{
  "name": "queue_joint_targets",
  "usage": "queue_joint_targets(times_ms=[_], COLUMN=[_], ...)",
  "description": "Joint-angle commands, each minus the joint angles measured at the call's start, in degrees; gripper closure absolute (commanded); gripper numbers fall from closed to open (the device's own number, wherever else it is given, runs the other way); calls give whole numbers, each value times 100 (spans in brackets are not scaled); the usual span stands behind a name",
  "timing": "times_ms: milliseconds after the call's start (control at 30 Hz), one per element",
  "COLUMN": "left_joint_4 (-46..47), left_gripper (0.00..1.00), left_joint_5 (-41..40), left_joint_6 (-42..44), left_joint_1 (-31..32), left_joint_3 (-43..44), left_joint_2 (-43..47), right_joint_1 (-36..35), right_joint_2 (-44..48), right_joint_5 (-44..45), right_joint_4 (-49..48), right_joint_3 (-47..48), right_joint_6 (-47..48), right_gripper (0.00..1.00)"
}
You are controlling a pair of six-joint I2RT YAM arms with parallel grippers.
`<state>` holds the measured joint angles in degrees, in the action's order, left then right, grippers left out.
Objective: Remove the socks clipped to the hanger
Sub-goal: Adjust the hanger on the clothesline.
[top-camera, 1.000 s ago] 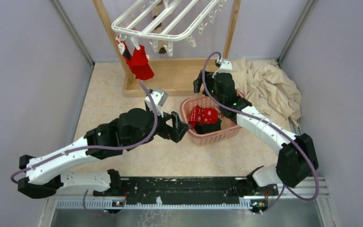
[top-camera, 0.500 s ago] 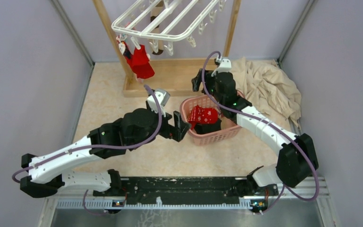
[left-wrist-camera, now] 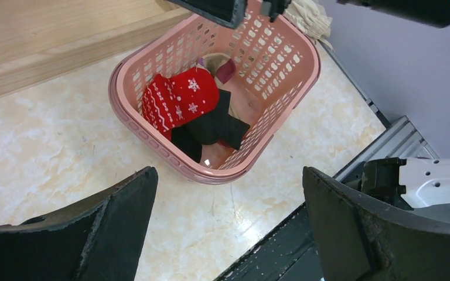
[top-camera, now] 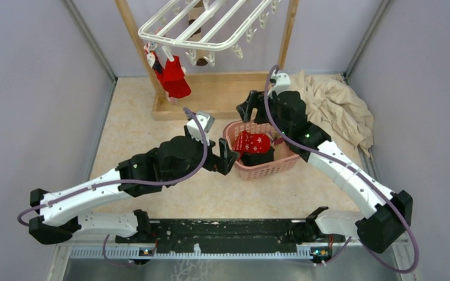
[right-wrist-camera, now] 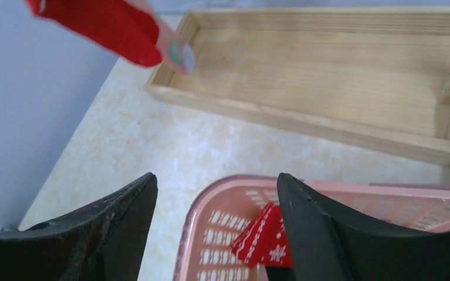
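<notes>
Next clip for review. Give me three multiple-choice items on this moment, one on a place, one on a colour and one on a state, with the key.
1. Where does the red snowflake sock lie?
A. in the pink basket
B. on the wooden base
C. on the bare floor

2. What colour is the hanging sock at the hanger's near-left corner?
A. black
B. red
C. beige

3. How is the left gripper?
A. shut on a sock
B. shut on the basket rim
C. open and empty

Key:
1 A: the left wrist view shows it inside the basket, lying on a black sock.
2 B: it shows plainly red in the top view.
3 C: its fingers stand wide apart with nothing between them.
</notes>
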<state>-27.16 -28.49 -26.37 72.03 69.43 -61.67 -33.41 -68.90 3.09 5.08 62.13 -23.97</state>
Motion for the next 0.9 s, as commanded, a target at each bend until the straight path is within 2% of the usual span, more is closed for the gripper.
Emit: queue_joint_targets(times_ms=[0,233,367,533,867], left_joint_4=[300,-157,-185,-430,-540], left_gripper=[1,1,1,1,1], left_joint_5=[-120,-1057,-1158,-938,-900], left_joint_6=[96,55,149,66,-174], left_joint_1=[39,-28,-287,-462,-462], left_joint_3=[-100,-215,-138,44,-284], left_joint_2=[152,729,788,730,1098], right_joint_1=[-477,-641,-644,-649,-763], right_joint_2=[363,417,265,193,-104], right_joint_5=[-91,277,272,-137,-283], right_joint_4=[1213,1762,1672,1090,588], right_joint_3=[853,1945,2436,2479,2177], right_joint_6=[609,1236,1628,1817,1496], right_gripper=[25,25,27,27,28])
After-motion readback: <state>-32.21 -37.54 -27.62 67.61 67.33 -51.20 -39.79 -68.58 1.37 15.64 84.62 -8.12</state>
